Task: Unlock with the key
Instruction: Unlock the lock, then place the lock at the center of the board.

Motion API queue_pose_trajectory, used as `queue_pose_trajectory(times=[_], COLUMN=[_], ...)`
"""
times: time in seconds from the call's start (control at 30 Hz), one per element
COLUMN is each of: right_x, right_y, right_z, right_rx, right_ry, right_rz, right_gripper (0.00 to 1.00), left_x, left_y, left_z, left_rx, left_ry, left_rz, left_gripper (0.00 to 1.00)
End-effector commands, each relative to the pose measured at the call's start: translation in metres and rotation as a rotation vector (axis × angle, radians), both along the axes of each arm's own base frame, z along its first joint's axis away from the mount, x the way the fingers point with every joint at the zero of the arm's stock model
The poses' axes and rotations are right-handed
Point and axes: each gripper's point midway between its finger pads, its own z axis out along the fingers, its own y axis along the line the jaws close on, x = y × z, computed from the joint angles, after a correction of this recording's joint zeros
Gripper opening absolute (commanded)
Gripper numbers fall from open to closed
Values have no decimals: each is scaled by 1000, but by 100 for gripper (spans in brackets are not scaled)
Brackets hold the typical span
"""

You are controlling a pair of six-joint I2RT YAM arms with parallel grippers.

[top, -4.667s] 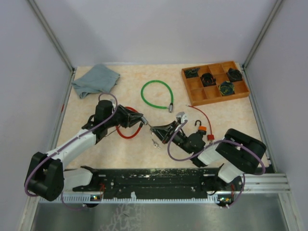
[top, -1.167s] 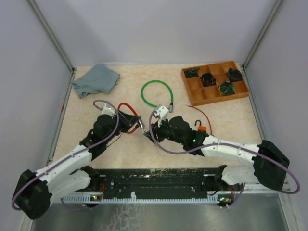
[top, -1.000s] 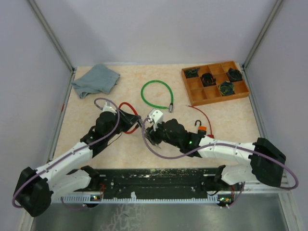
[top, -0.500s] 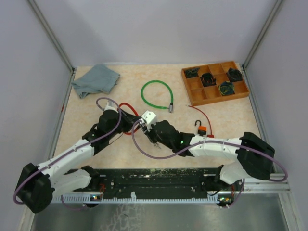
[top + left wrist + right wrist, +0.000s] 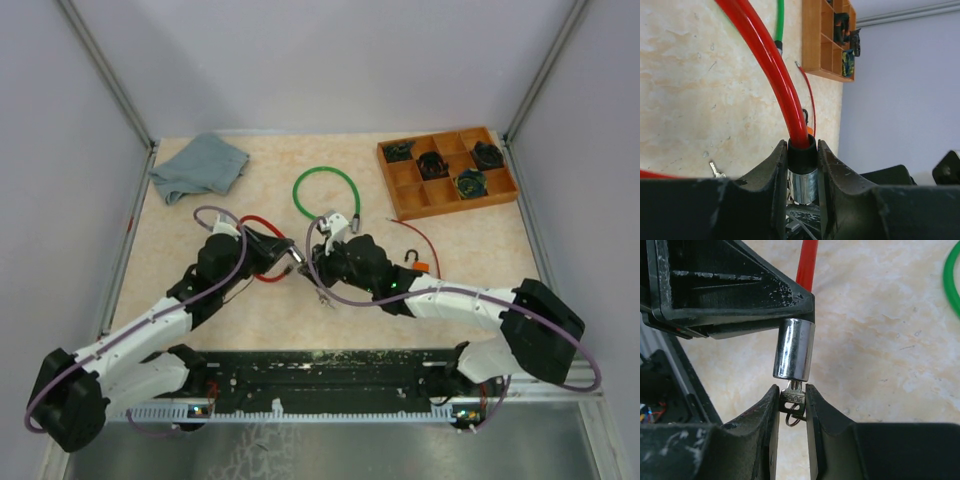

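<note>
The right gripper (image 5: 791, 392) is clamped on the bow of the small silver key (image 5: 792, 398), whose blade sits in the end of the chrome lock cylinder (image 5: 794, 349). The left gripper (image 5: 802, 150) is closed on that cylinder's black collar, where the red plastic-coated cable (image 5: 767, 65) enters it, just left of the middle of the beige table (image 5: 250, 310). Half a second ago the right wrist sat further left and nearer. It has swung right and far, while the left gripper has barely shifted and the two remain tip to tip. The green cable loop (image 5: 296, 193) lies just beyond them, unmoved.
</note>
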Motion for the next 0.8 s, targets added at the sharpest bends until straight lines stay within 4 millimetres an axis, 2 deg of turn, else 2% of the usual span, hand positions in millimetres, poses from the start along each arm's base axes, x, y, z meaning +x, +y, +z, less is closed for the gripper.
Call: queue_pose_trajectory(times=[0.0, 0.1, 0.23, 0.4, 0.6, 0.77], right_x=[-4, -4, -6, 0, 11, 22], right_y=[11, 8, 2, -11, -34, -57], right_z=[54, 54, 64, 70, 52, 34], right_rx=[240, 234, 252, 225, 119, 45], right_ry=[37, 40, 29, -4, -26, -37], right_rz=[50, 40, 27, -31, -132, -224], right_gripper=[8, 14, 34, 49, 59, 64], left_x=[-3, -2, 0, 6, 22, 28], left_y=[-4, -3, -1, 6, 39, 80], left_z=[18, 15, 12, 13, 24, 8], left_rx=[-47, -33, -20, 51, 338, 629], left_ry=[-76, -70, -61, -69, -64, 42], left_rz=[-33, -26, -13, 15, 119, 213], left_gripper=[0, 0, 0, 0, 0, 0])
